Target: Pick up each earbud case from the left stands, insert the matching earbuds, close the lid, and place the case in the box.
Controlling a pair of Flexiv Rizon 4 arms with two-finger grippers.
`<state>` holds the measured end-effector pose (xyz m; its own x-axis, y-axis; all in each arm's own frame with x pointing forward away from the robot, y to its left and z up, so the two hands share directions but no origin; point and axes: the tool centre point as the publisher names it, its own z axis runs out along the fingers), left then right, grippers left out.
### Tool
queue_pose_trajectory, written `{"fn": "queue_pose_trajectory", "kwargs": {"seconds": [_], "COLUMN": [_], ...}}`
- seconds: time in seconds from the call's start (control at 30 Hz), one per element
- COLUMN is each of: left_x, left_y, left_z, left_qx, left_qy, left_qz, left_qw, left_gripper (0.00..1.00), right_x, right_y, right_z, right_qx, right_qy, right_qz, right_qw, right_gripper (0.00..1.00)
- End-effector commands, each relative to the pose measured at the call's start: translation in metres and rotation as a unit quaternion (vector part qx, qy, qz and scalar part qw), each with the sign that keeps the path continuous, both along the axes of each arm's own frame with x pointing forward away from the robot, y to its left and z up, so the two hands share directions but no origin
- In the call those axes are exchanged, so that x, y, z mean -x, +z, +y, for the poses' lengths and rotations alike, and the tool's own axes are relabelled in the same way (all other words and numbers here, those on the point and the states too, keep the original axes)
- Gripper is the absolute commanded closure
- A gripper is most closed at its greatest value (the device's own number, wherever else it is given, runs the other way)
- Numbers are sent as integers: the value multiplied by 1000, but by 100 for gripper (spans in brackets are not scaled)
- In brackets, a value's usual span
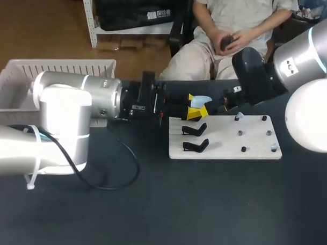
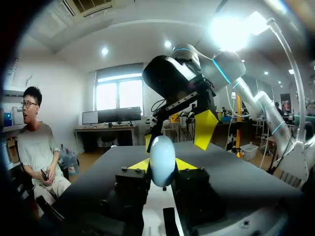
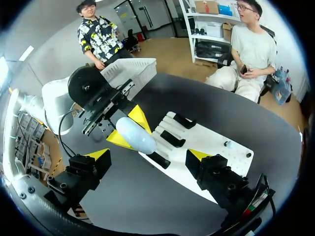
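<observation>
One pale-blue earbud case sits pinched by the left hand; the right hand is spread just ahead. Smooth, light, likely slippery shell: hold its broad sides.

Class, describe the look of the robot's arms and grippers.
Left arm: silver-and-white cylinders, black cable trailing. Right arm: similar, with dark grey joint and light-blue ring. Left gripper and right gripper: black blocks, yellow tips.

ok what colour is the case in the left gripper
Pale blue; the earbud case shows best in the right wrist view.
</observation>
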<state>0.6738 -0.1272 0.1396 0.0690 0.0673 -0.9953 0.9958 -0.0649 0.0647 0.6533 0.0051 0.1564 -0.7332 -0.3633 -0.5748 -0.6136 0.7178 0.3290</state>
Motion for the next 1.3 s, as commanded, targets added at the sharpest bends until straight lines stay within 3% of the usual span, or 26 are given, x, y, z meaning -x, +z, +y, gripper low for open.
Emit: {"fn": "queue_pose_trajectory", "kwargs": {"seconds": [0.03,0.53,0.9,1.13,1.3], "left_x": [-1,-1,-1,0,2], "left_y": [-1,-1,-1,-1,-1], "left_z": [0,0,0,1,3], "left_qx": [2,2,2,6,15], "left_qy": [0,0,0,-1,0], "left_qz": [-1,-1,-1,-2,-4], "left_qw": [1000,1000,1000,1000,1000], "left_gripper": [100,100,100,100,100], "right_x": [-9,-24,-28,-29,-26], "right_y": [-2,-5,16,27,20], "right_z": [4,-4,-18,-49,-77], "right_qx": [4,9,-11,62,127], "right_qy": [-2,-23,-49,-64,-82], "right_qz": [4,13,-21,-46,-39], "right_qw": [1000,1000,999,995,988], "right_gripper": [0,0,0,0,0]}}
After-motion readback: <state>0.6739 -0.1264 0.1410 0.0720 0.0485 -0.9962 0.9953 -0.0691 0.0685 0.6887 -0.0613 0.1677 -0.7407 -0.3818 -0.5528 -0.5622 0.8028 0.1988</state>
